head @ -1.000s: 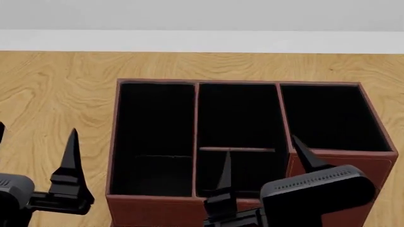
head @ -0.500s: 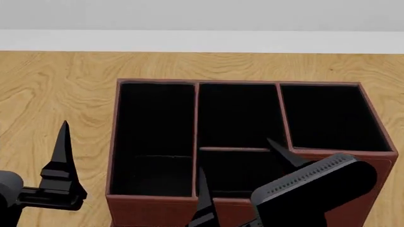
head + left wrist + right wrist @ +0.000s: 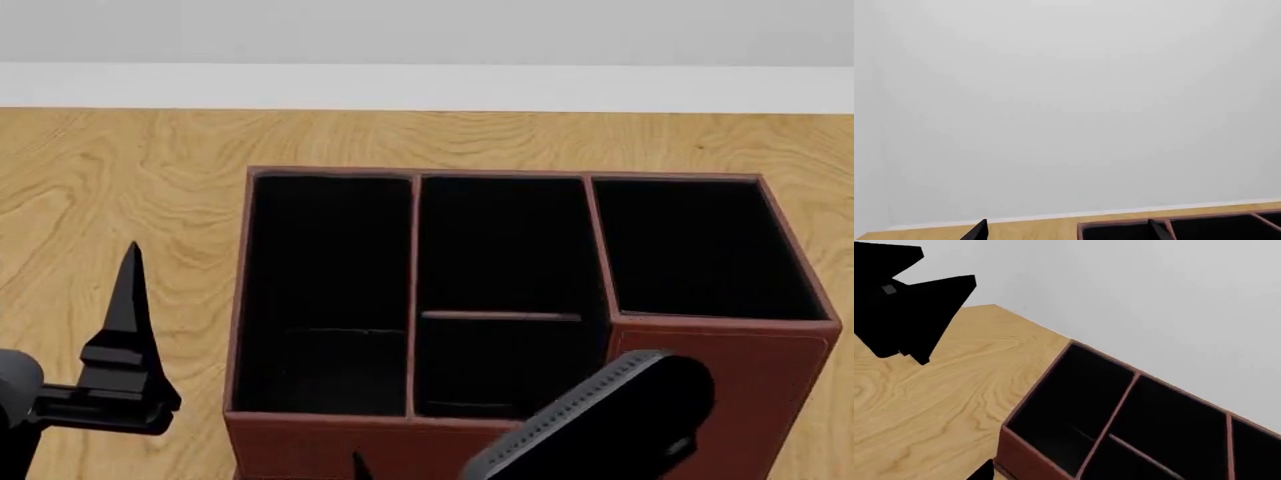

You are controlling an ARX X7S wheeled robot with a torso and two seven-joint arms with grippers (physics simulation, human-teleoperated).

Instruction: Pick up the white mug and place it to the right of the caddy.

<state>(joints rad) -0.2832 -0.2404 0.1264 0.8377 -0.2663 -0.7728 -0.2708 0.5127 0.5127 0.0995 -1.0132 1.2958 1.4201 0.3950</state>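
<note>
The white mug is out of view in every frame. The caddy (image 3: 727, 365), reddish-brown with black-lined compartments and a taller right section, fills the middle of the head view. Its rim also shows in the left wrist view (image 3: 1121, 224) and its corner in the right wrist view (image 3: 1027, 450). My left gripper (image 3: 1069, 231) is open and empty, level with the caddy's near left corner, one finger (image 3: 127, 330) showing. My right arm's wrist housing (image 3: 594, 425) hangs over the caddy's front edge. One right fingertip (image 3: 984, 471) shows by the caddy's corner, set far off centre, jaws apart.
The caddy stands on a light wooden table (image 3: 134, 170) that runs back to a white wall (image 3: 427, 85). The left gripper shows as a black shape (image 3: 907, 305) in the right wrist view, above the table left of the caddy.
My right arm has dropped and swung left, its fingers sliding almost out of the head view's lower edge. My left gripper has shifted slightly left and up.
</note>
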